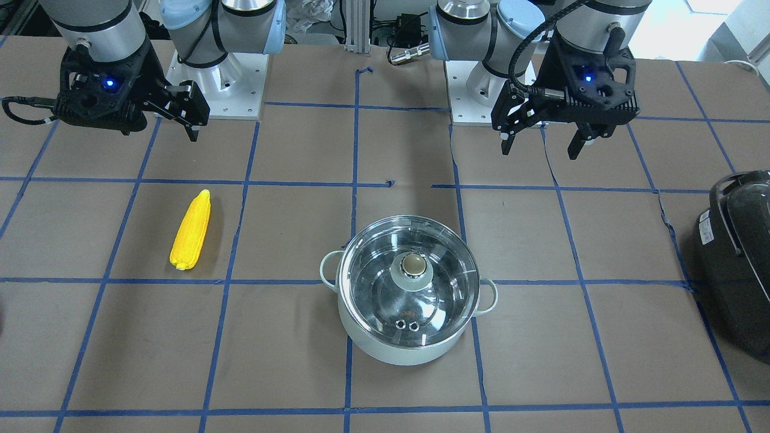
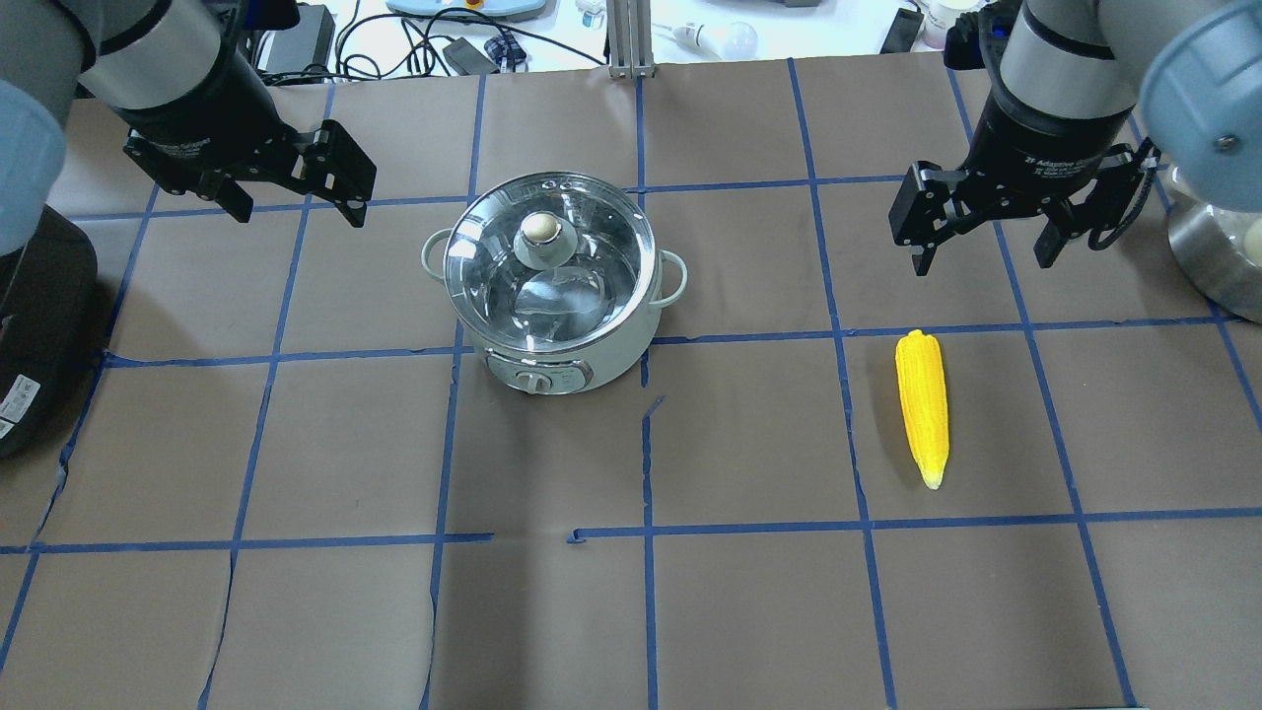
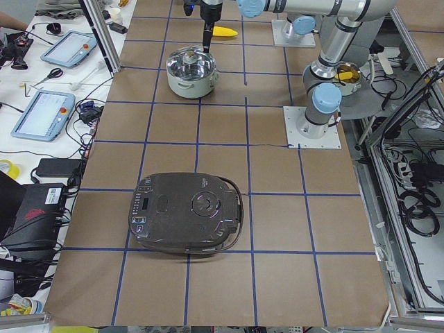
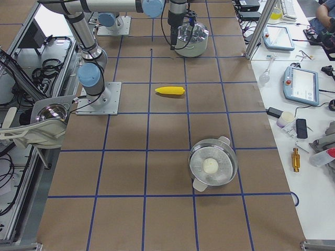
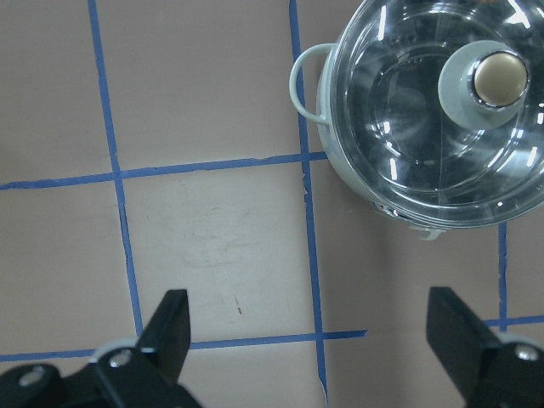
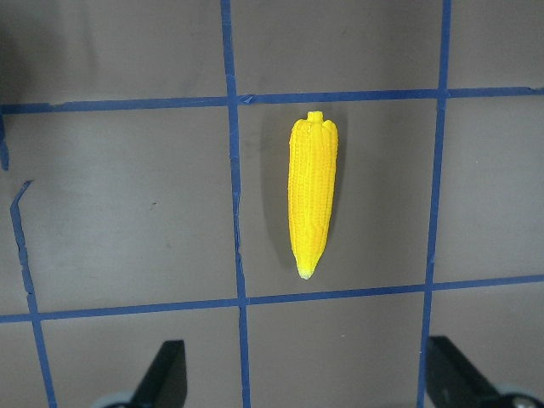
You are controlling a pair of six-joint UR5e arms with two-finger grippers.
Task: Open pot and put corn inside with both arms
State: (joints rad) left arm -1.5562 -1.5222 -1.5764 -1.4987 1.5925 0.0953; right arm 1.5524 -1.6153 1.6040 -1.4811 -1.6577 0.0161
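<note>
The pale mint-green pot (image 2: 582,350) stands near the middle of the table, with its glass lid (image 2: 582,247) on and the knob (image 2: 539,228) on top. It also shows in the front view (image 1: 391,343) and the left wrist view (image 5: 357,174). The yellow corn (image 2: 922,406) lies flat on the table to the pot's right, also in the right wrist view (image 6: 312,200) and the front view (image 1: 190,231). My left gripper (image 2: 296,202) is open and empty, left of the pot. My right gripper (image 2: 983,258) is open and empty, hovering just beyond the corn's blunt end.
A large black appliance (image 2: 30,325) lies at the table's left end, also in the front view (image 1: 737,258). A steel pot with a white ball inside (image 4: 212,164) stands farther along the right end. The arm bases (image 1: 228,90) stand at the table's near edge.
</note>
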